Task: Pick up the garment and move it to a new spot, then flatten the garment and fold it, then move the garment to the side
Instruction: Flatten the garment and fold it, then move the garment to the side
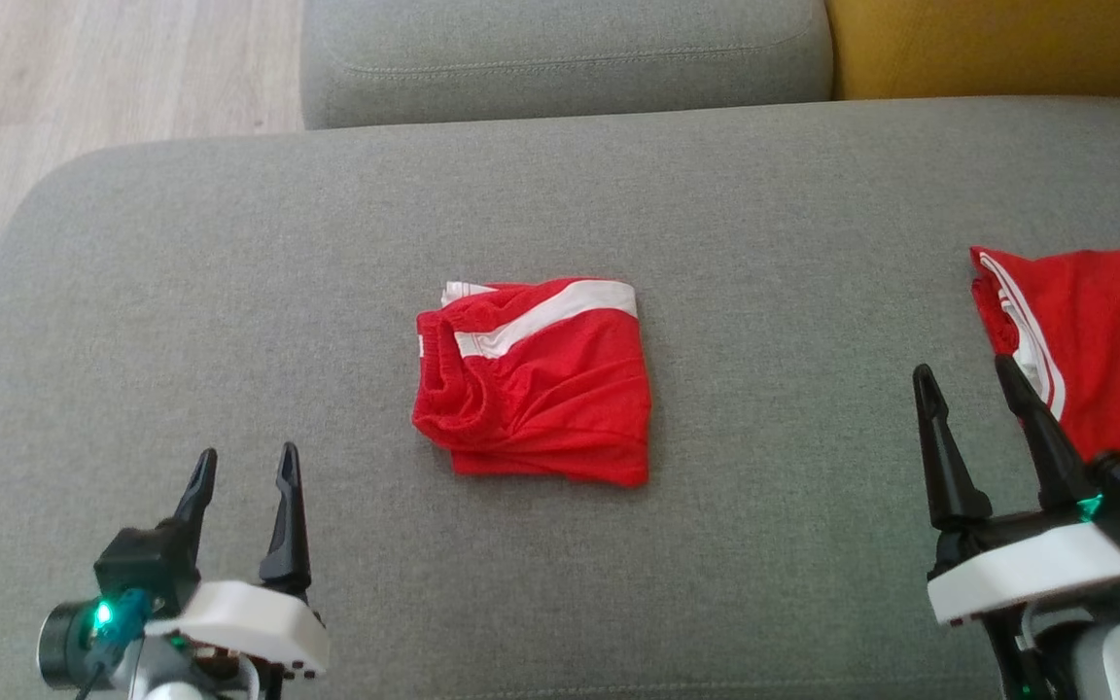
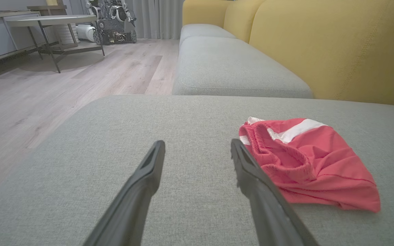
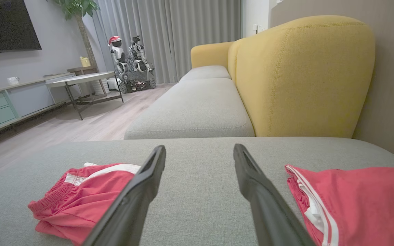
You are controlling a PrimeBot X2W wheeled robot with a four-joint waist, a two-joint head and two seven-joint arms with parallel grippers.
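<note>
The red garment (image 1: 533, 379) with a white stripe lies folded into a compact, almost square bundle in the middle of the grey seat cushion (image 1: 229, 272). Its elastic waistband is turned toward the robot's left, and the white stripe runs along its far edge.

The left tool (image 1: 247, 452) is at the lower left of the head view, over the cushion. Its two dark fingers are spread apart and there is nothing between them. It is near the garment but apart from it. In the left wrist view the bundle lies just to the right of the fingers.

The right tool (image 1: 964, 367) is at the lower right, also spread wide and empty. In the head view one of its fingers overlaps the edge of a second red garment (image 1: 1104, 321), which lies flat at the right end of the cushion. In the right wrist view the finger is beside this cloth, but I cannot tell if it touches it.

Behind the cushion there is another grey seat (image 1: 560, 58) and a yellow backrest (image 1: 997, 44). A wooden floor (image 1: 84, 68) is at the left.
</note>
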